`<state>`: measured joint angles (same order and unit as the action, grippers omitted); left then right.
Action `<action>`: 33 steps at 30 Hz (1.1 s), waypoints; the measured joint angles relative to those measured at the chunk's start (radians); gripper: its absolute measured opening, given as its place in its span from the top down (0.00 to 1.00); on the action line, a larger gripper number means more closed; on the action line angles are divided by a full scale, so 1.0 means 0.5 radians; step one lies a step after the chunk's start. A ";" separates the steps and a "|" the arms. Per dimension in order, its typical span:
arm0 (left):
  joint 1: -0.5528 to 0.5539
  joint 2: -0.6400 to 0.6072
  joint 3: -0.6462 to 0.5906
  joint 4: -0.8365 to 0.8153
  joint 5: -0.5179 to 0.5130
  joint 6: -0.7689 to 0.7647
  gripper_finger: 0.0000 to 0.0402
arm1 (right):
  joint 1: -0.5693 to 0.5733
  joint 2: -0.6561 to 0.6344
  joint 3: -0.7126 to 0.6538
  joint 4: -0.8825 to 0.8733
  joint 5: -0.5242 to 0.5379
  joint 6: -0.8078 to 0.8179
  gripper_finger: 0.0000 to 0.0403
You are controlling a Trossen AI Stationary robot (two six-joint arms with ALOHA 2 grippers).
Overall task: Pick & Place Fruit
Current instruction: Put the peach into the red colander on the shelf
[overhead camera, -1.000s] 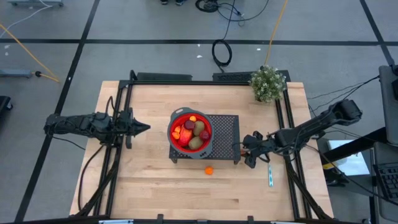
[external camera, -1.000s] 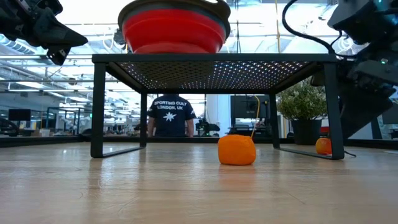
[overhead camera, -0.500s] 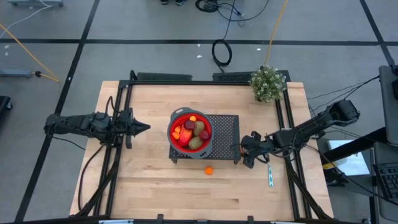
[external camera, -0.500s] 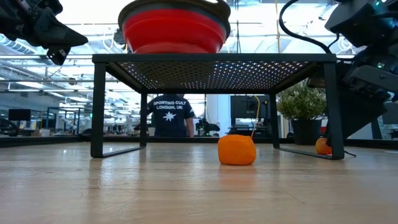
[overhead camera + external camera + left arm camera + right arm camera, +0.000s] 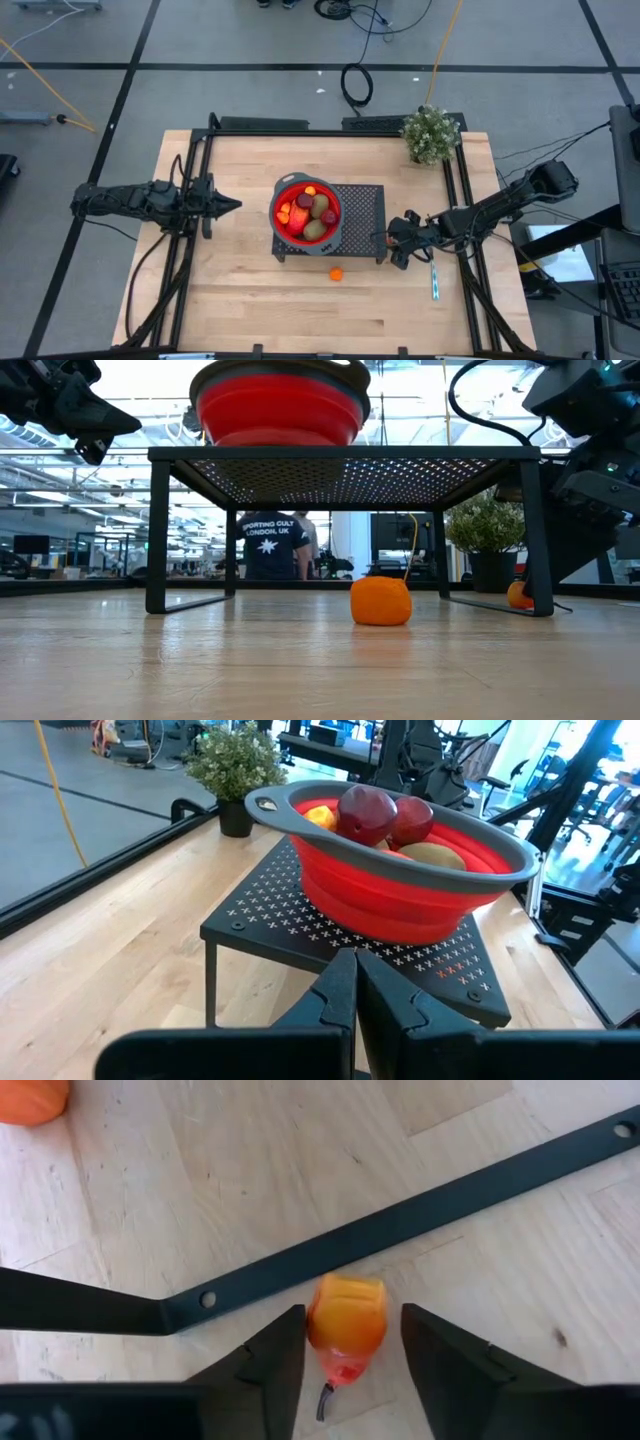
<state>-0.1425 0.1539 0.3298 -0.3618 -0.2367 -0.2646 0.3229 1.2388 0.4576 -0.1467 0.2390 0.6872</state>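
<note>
A red bowl (image 5: 275,212) with brown, dark red and orange fruit in it stands on a black perforated stand (image 5: 362,212). A small orange-yellow fruit piece (image 5: 345,1320) lies on the table against the stand's foot bar (image 5: 420,1220). My right gripper (image 5: 352,1318) slants down over this piece, open, with one finger on each side of it. I cannot tell whether either finger touches it. An orange ball (image 5: 336,272) rests on the wood in front of the stand. My left gripper (image 5: 235,205) is shut and hovers left of the bowl.
A potted plant (image 5: 431,133) stands at the far right corner. A thin pale-handled utensil (image 5: 435,282) lies near the right rail. The stand's legs and foot bar crowd the right gripper. A person (image 5: 272,545) stands in the room behind the table.
</note>
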 joint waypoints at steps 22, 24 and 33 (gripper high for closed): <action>0.000 0.000 0.000 -0.002 -0.001 -0.002 0.98 | -0.001 -0.220 0.002 -0.249 -0.175 0.070 0.80; 0.000 0.000 0.000 -0.002 -0.001 -0.002 0.98 | -0.001 -0.298 0.002 -0.290 -0.188 0.071 0.80; 0.000 0.000 0.000 -0.002 -0.001 -0.002 0.98 | -0.001 -0.677 0.087 -0.667 -0.324 0.066 0.80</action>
<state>-0.1425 0.1539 0.3298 -0.3626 -0.2371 -0.2653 0.3225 0.9004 0.5013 -0.4801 0.0770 0.7204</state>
